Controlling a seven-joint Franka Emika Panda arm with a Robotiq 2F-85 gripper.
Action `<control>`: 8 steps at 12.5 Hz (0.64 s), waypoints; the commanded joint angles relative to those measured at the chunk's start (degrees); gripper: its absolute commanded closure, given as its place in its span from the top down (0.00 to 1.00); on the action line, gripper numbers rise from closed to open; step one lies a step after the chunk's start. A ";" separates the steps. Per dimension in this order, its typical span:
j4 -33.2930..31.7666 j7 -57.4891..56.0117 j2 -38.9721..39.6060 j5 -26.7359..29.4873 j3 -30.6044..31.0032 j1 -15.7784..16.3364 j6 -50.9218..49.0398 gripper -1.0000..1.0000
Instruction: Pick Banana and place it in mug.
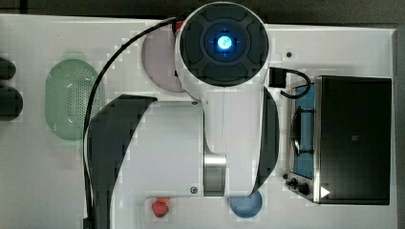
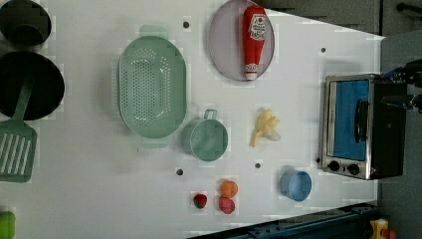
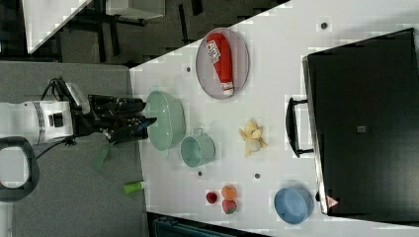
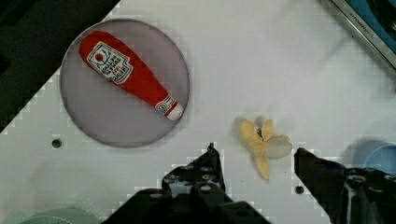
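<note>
My claw [image 4: 257, 161] hangs above the table with its fingers [image 4: 205, 170] spread wide and nothing between them; in the wrist view the banana [image 4: 262, 142] lies on the bare surface below the gap, untouched.

From there I go by size. The white table [image 2: 89, 199] carries everything. The toaster oven [image 2: 359, 127] stands at the left view's right edge, its blue door facing the banana. The green colander [image 2: 152, 87] sits at the left view's upper middle, and the grey plate [image 2: 224, 45] beside it holds the red ketchup bottle [image 2: 254, 40] lying flat. The mug [image 2: 209, 139] rests just beside the colander's lower rim, handle up in the left view. The banana [image 2: 264, 127] lies between mug and oven, apart from both.
</note>
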 commanded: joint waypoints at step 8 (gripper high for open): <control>-16.34 -4.72 -10.63 1.20 -4.24 0.23 0.47 1.00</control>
